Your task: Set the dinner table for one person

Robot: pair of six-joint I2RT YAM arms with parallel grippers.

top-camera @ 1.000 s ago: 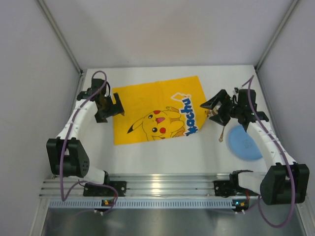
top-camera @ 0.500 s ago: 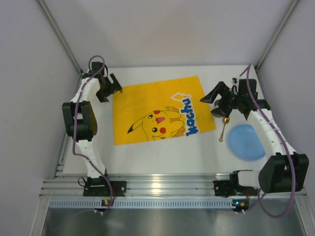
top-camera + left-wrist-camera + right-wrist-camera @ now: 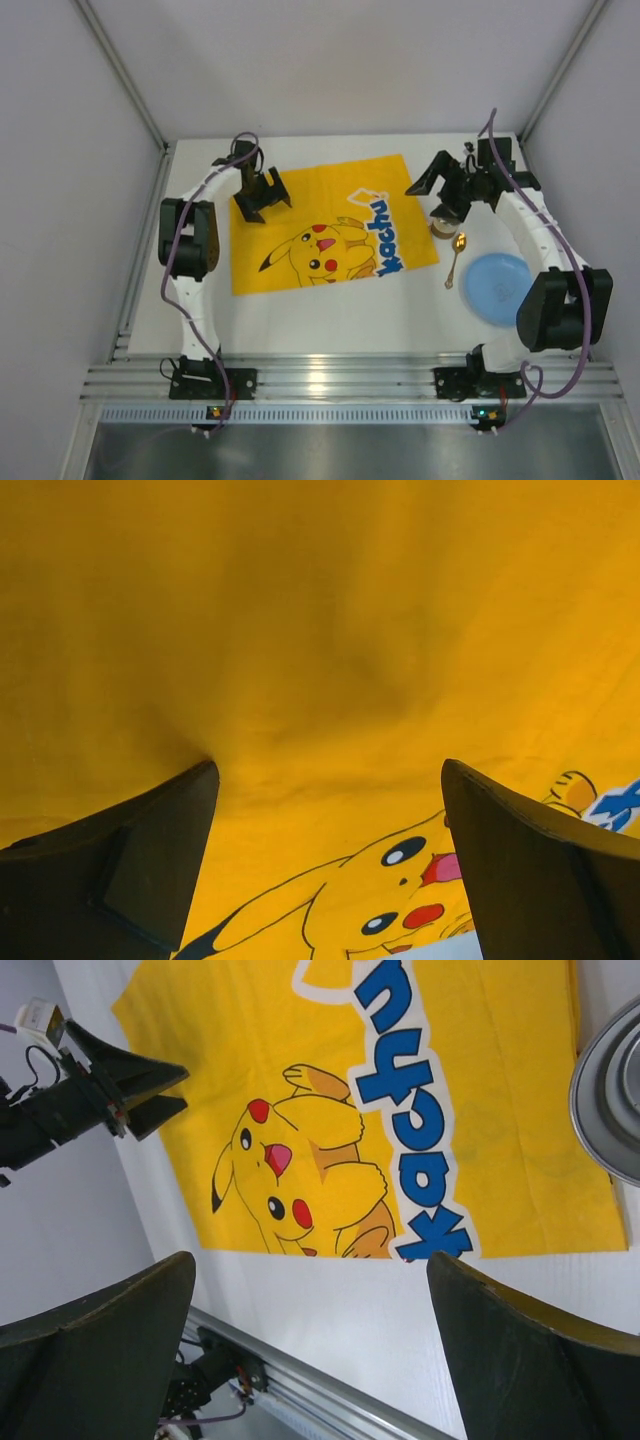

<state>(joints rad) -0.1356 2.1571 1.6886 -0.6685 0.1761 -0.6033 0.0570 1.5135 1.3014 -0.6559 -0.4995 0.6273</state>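
The white dinner table [image 3: 330, 310] carries a yellow Pikachu-print mat [image 3: 320, 225] at its middle. My left gripper [image 3: 262, 205] hovers open and empty over the mat's far left corner; in the left wrist view the mat [image 3: 320, 630] fills the frame between the spread fingers [image 3: 110, 880]. My right gripper [image 3: 425, 197] is open and empty above the mat's right edge. A small metal cup [image 3: 441, 228], a gold spoon [image 3: 455, 258] and a blue plate [image 3: 498, 288] lie right of the mat. The right wrist view shows the mat [image 3: 400, 1110], the cup's rim [image 3: 610, 1100] and the left gripper [image 3: 115, 1090].
Grey walls enclose the table on the left, back and right. An aluminium rail [image 3: 330, 385] with both arm bases runs along the near edge. Bare white table [image 3: 330, 1300] lies between the mat and the rail.
My left arm has swung from the mat's left edge to over the mat's far left corner. My right gripper has moved farther back, uncovering the cup and the spoon's bowl.
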